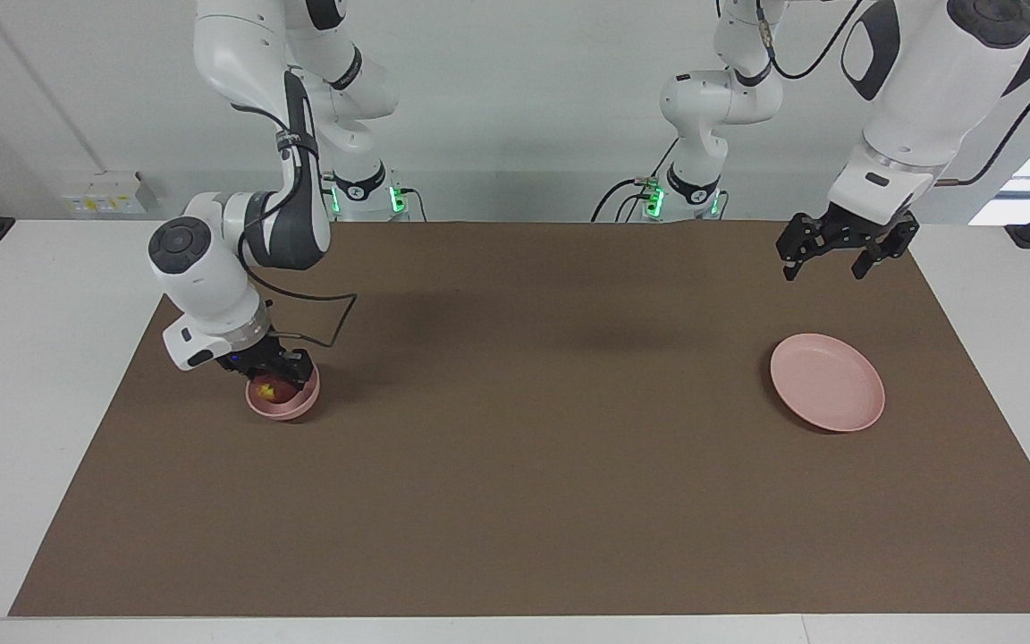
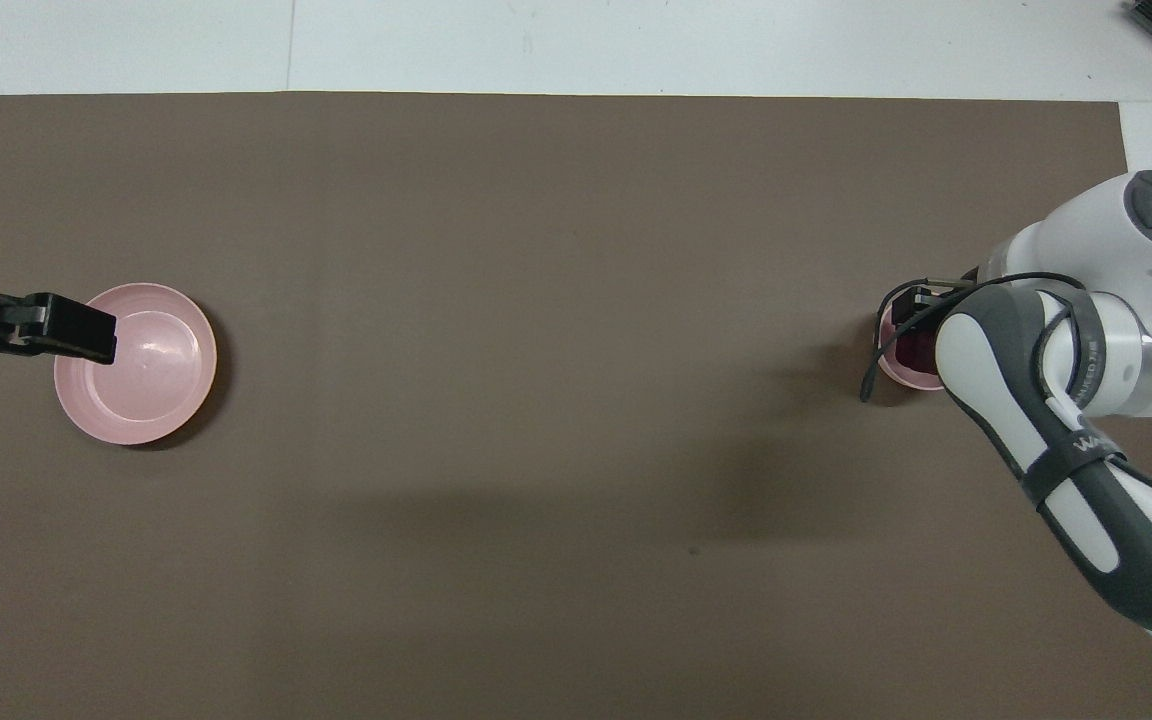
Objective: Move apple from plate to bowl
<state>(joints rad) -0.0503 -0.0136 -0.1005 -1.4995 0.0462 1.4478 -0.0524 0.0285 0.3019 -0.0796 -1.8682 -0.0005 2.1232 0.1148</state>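
Observation:
The pale pink bowl [image 1: 287,410] stands on the brown mat at the right arm's end of the table. The dark red apple [image 1: 268,388] with its yellow patch is held in my right gripper at the bowl. My right gripper [image 1: 278,368] is down at the bowl's rim, closed on the apple. In the overhead view the right arm covers most of the bowl [image 2: 898,374], and only a bit of the apple [image 2: 916,350] shows. The flat pink plate [image 1: 828,382] lies bare at the left arm's end and also shows in the overhead view [image 2: 151,370]. My left gripper [image 1: 823,259] hangs open and raised over the plate's edge [image 2: 101,340].
The brown mat [image 1: 524,447] covers most of the white table. A black cable [image 1: 336,326] loops from the right wrist through the air and back to the gripper.

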